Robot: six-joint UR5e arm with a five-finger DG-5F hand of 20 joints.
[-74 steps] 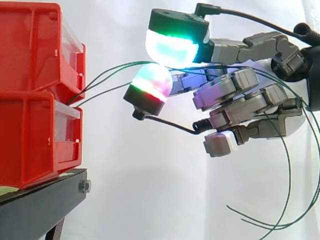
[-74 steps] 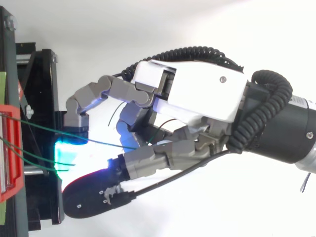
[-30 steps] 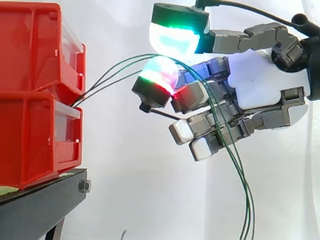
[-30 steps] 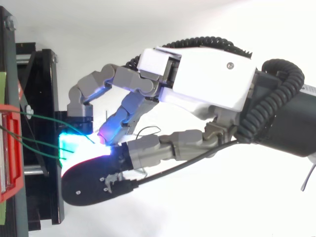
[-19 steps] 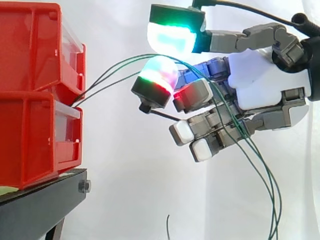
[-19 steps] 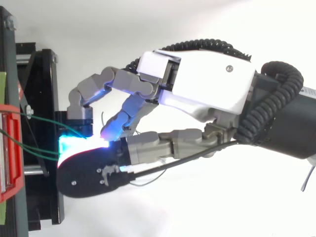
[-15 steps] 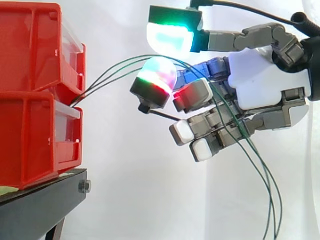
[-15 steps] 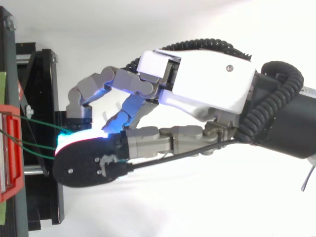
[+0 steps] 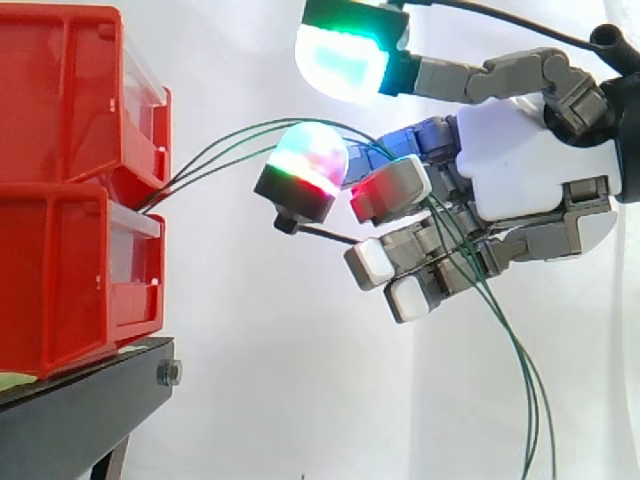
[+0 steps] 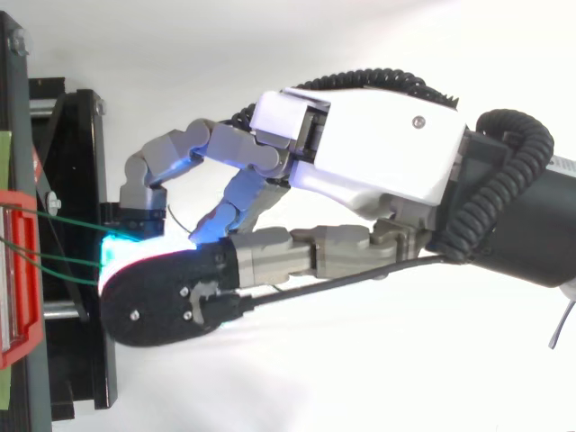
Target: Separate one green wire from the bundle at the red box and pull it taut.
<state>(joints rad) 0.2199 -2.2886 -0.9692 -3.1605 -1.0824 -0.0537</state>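
Since the earlier frames the upper pad has lifted clear of the lower pad, leaving a gap. The green wires arc from the red box, left, into the robot hand, whose curled fingers hold several together. Risk: pulling right would tauten the whole bundle, none singled out.

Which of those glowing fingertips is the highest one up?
The flat pad glowing cyan and green, above the green wires; the rounded pad, pink and green, sits lower, by the wires.
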